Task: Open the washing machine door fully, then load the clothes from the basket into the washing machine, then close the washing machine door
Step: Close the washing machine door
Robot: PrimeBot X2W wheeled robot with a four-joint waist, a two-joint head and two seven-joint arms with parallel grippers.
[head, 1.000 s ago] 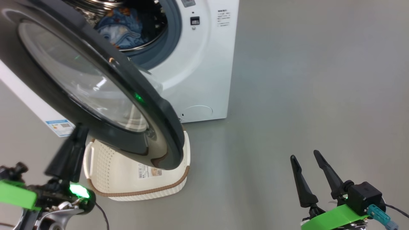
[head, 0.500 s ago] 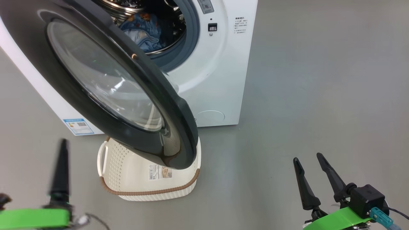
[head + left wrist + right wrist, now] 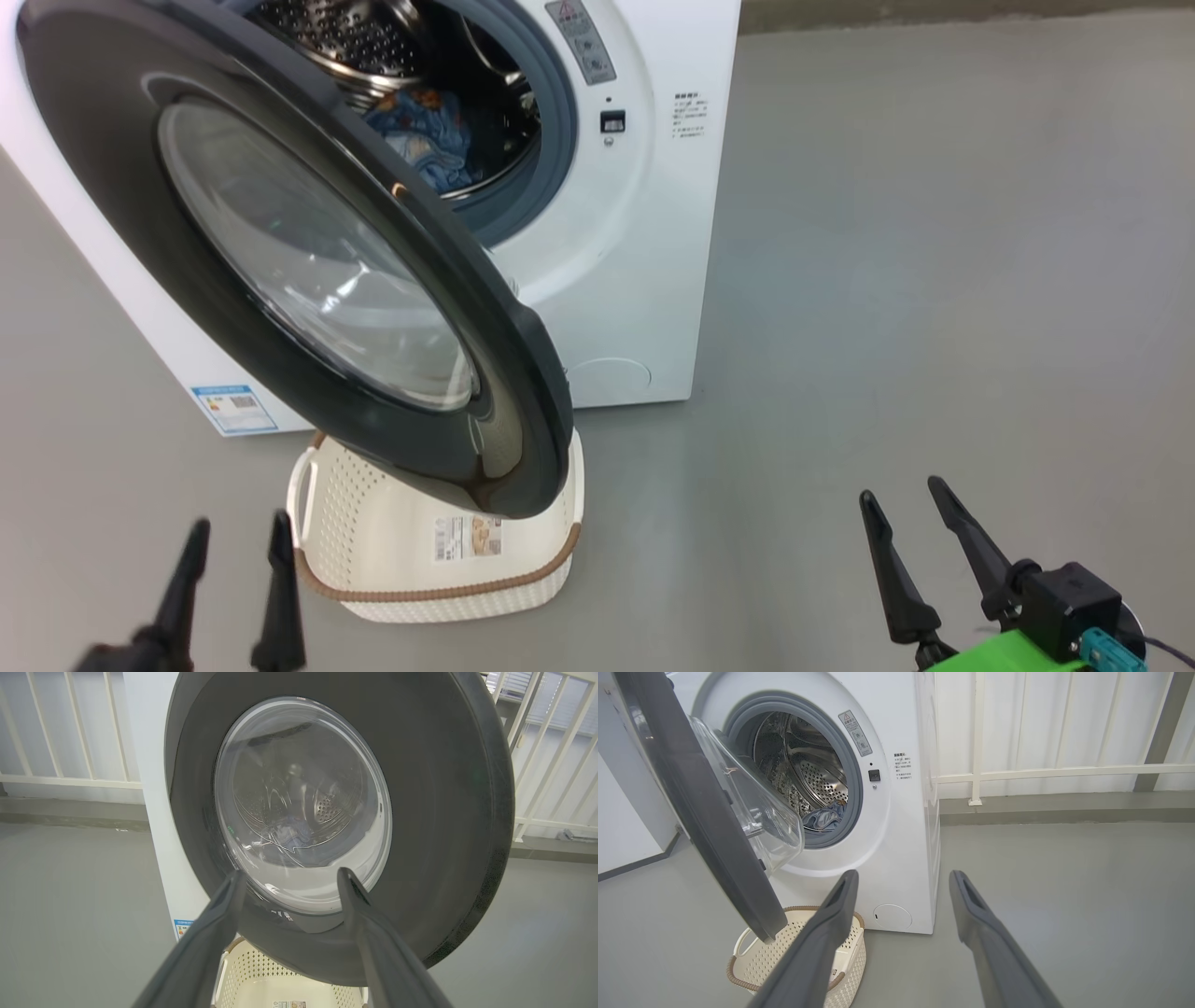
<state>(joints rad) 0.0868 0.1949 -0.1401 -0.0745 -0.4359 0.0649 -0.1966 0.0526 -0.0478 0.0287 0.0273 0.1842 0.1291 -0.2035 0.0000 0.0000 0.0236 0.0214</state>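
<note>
The white washing machine [image 3: 644,233] stands with its washing machine door [image 3: 121,233] swung partway out, black rim and glass bowl facing me. Light-blue clothes [image 3: 420,140] lie in the steel drum, and the right wrist view shows these clothes [image 3: 824,816] too. Under the door's lower edge sits the cream basket [image 3: 364,509], with just a sticker visible inside. My left gripper [image 3: 238,525] is open at the lower left, apart from the door and holding nothing. In its wrist view the left gripper [image 3: 290,875] points at the door [image 3: 444,812]. My right gripper [image 3: 901,493] is open and empty at the lower right.
Grey floor [image 3: 934,280] stretches wide to the right of the machine. A white railing [image 3: 1064,772] and a low kerb run along the back wall. A blue label [image 3: 233,408] marks the machine's lower side.
My left gripper, shut near the door's lower rim a second ago, has opened and drawn back low to the left. The head camera has shifted. The right gripper has held still.
</note>
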